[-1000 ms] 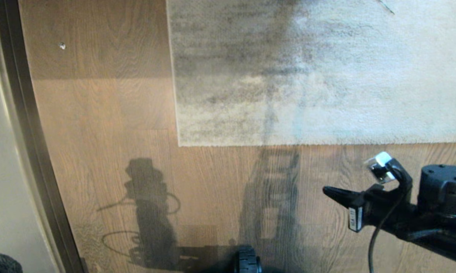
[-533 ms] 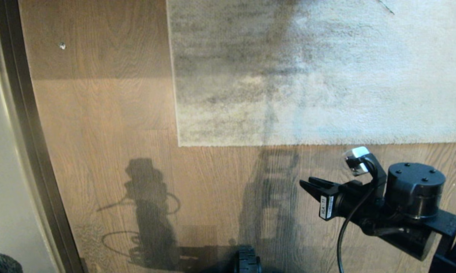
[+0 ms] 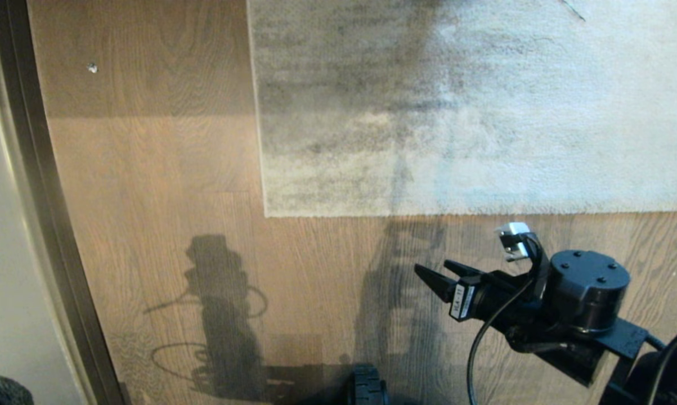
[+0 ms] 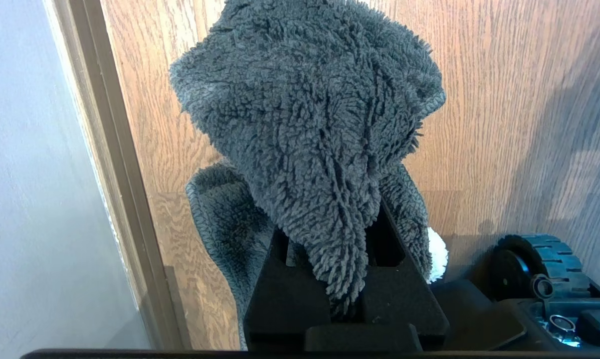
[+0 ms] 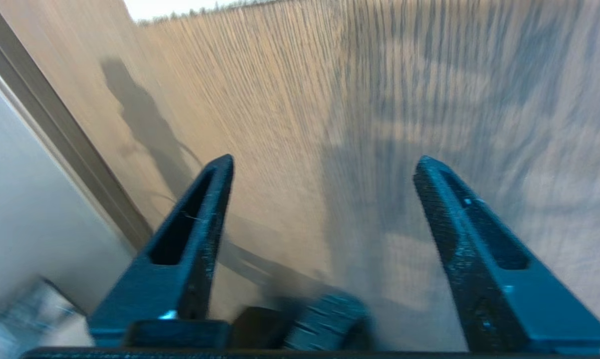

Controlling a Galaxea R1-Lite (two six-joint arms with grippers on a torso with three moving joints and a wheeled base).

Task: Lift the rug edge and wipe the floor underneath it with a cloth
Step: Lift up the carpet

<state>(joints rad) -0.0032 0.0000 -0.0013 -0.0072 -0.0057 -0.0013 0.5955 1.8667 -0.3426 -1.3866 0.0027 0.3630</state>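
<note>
The rug edge [image 3: 456,212] lies flat across the head view, a straight border of grey-beige pile meeting the brown wood floor [image 3: 315,270]. My right gripper [image 3: 435,269] hovers over bare floor just in front of that border, pointing left. It is open and empty, as its wrist view confirms, with the right gripper [image 5: 324,160] spread wide above the planks. The cloth [image 4: 309,114] is a dark grey fuzzy wad. My left gripper [image 4: 337,239] is shut on it, raised beside the wall. A bit of the cloth [image 3: 0,391] peeks in at the head view's lower left corner.
A pale wall with a dark baseboard [image 3: 40,197] runs down the left side. A small white speck [image 3: 92,68] lies on the floor at far left. The robot's base wheel [image 3: 366,388] sits at the lower middle and also shows as the wheel [image 4: 539,259] near the cloth.
My right gripper has swung leftward along the floor in front of the rug, and its fingers have gone from shut to open. The rug and the left arm have not moved.
</note>
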